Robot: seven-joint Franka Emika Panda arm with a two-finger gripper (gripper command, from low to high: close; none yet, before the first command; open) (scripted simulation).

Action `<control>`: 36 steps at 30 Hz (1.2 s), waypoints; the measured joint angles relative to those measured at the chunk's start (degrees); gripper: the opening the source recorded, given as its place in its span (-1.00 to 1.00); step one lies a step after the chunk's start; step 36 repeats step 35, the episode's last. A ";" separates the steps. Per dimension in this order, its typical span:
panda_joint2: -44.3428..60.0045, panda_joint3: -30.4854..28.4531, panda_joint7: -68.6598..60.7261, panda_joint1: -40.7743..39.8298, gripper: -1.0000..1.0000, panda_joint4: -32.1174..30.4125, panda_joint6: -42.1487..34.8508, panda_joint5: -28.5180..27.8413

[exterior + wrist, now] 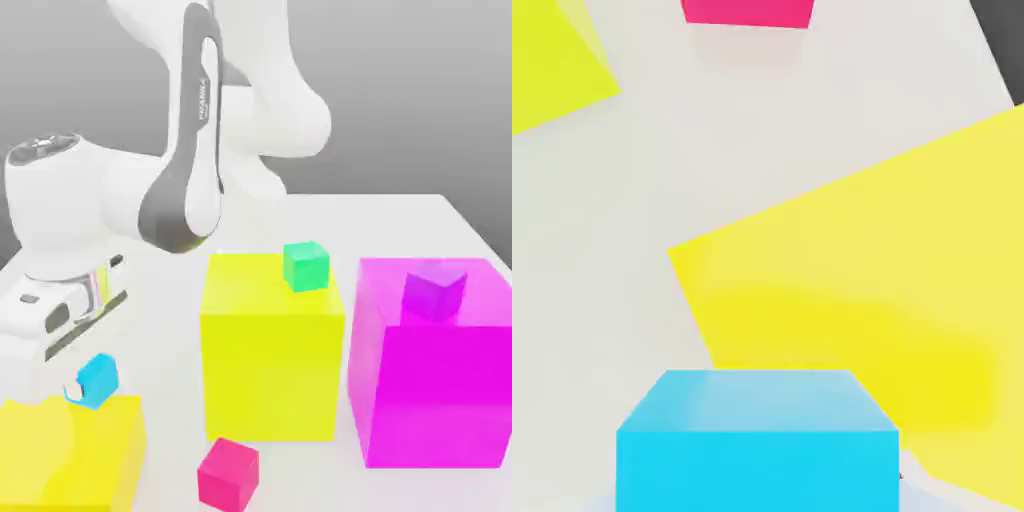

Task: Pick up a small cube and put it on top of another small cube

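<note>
gripper [82,392] clamped on small cyan cube [97,381], held above big yellow cube [70,450] at exterior view's near left, small crimson-pink cube [228,473] on table [400,215] nearby

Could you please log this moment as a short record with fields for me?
gripper: shut on the cyan cube, held above the low yellow block
green cube: atop the big yellow cube
purple cube: atop the big magenta cube
crimson-pink cube: on the table
stacking: not yet done
</note>
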 joint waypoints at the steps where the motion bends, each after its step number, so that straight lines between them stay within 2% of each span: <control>1: 0.02 0.70 -2.74 0.21 -1.00 0.22 -0.37 -0.31; 22: -1.77 12.86 -60.14 6.09 -1.00 3.58 -6.31 -6.87; 31: 6.72 11.73 -61.57 7.30 -1.00 4.25 1.75 -10.46; 32: 7.83 11.37 -61.21 7.61 1.00 4.29 2.69 -10.97; 36: 7.83 11.37 -61.21 7.61 1.00 4.29 2.69 -10.97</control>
